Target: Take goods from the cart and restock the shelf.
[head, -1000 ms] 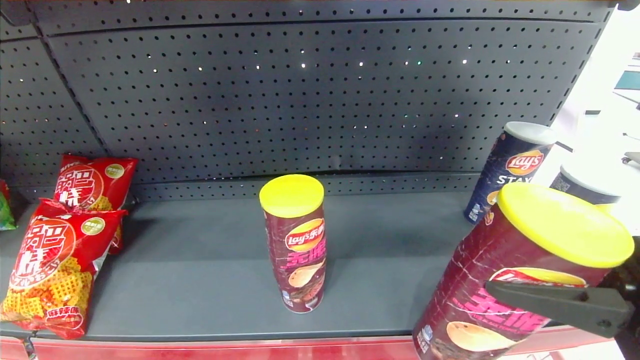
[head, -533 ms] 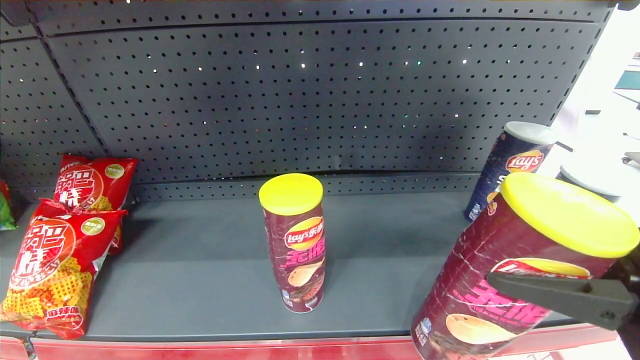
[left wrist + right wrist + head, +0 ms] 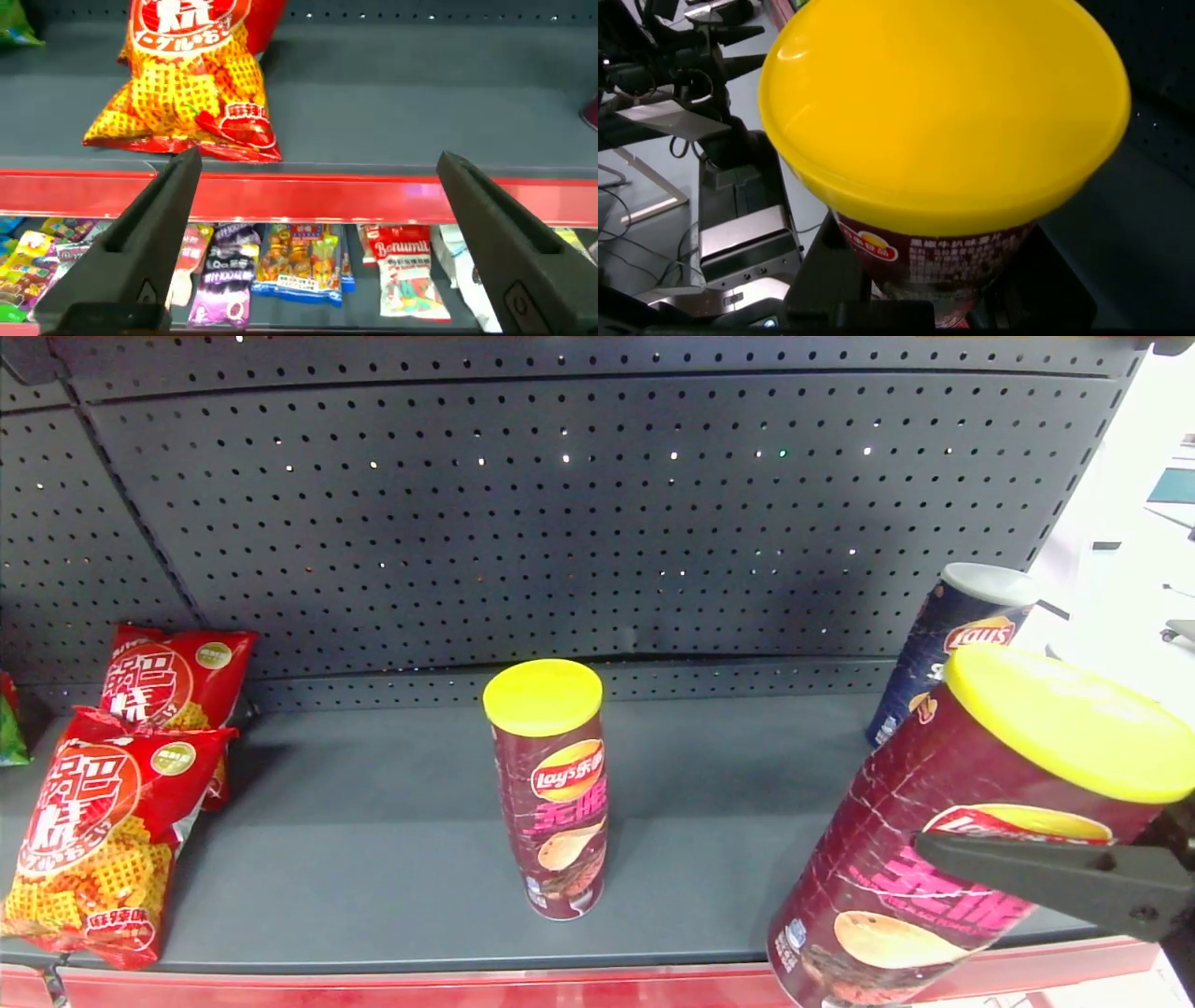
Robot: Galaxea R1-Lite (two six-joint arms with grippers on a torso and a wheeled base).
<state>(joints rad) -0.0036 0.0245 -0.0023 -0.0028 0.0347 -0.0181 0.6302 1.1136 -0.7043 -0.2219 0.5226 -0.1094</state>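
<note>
Cardboard, yellow-lidded can (image 3: 943, 840) hung tilted at lower right of head view, over shelf (image 3: 373, 840) front, clamped mid-body by right gripper (image 3: 971, 859); prob. light, stiff yet crushable, slick, so mid-body hold suited; left gripper (image 3: 320, 161) gaped wide.

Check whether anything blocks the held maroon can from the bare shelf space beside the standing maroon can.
Nothing visible does. The shelf deck is bare between the standing maroon can and the blue can, just beyond the tilted held can.
</note>
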